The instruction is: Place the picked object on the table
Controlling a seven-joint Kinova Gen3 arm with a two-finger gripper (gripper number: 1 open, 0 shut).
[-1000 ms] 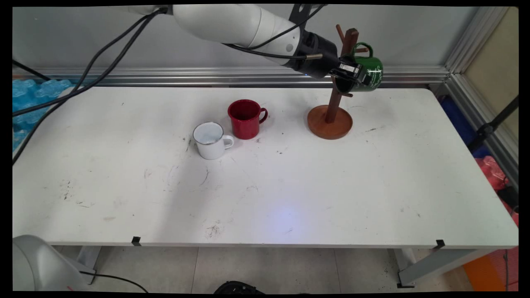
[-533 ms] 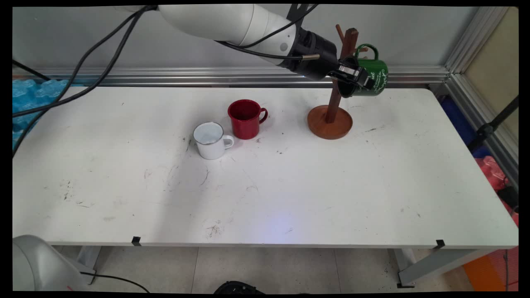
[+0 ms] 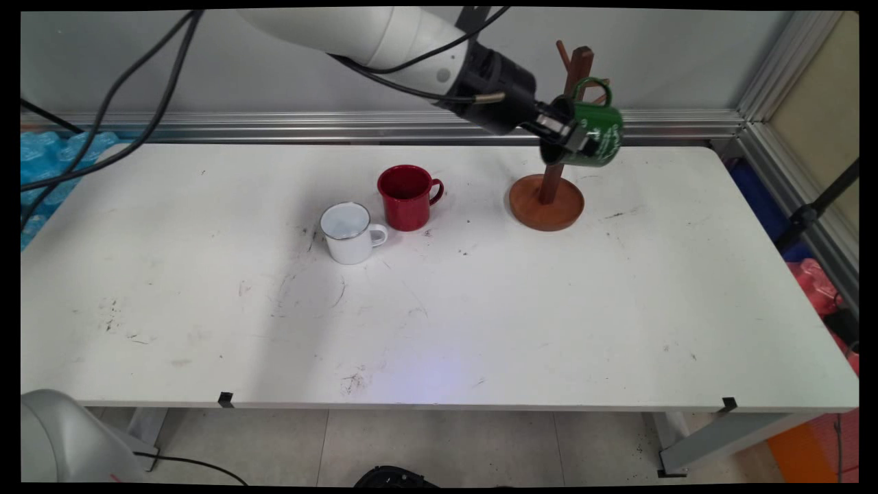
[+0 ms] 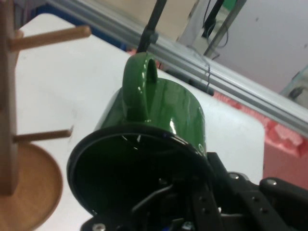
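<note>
fingers (image 3: pixel 571 134) gripping green mug (image 3: pixel 595 137), empty, beside mug tree (image 3: pixel 553 171)

Green mug (image 4: pixel 163 106): glossy enamel-like finish. Mug tree (image 3: pixel 549 185): matt brown wood. Table (image 3: pixel 480 309): smooth white, scuffed.

The green mug (image 3: pixel 591 134) is hanging in the air right of centre at the back of the desk (image 3: pixel 480 309), tipped on its side with its dark mouth facing left toward the tool (image 3: pixel 564 129), which is gripping it by the rim, one finger inside the mouth and one outside. Its glossy enamel wall is carrying white lettering, and its loop handle (image 4: pixel 141 82) is pointing upward. The mug is hovering just beside the post of the wooden mug tree (image 3: pixel 557 144), above the tree's round base, with two bare pegs (image 4: pixel 48 37) sticking out close by.
</note>
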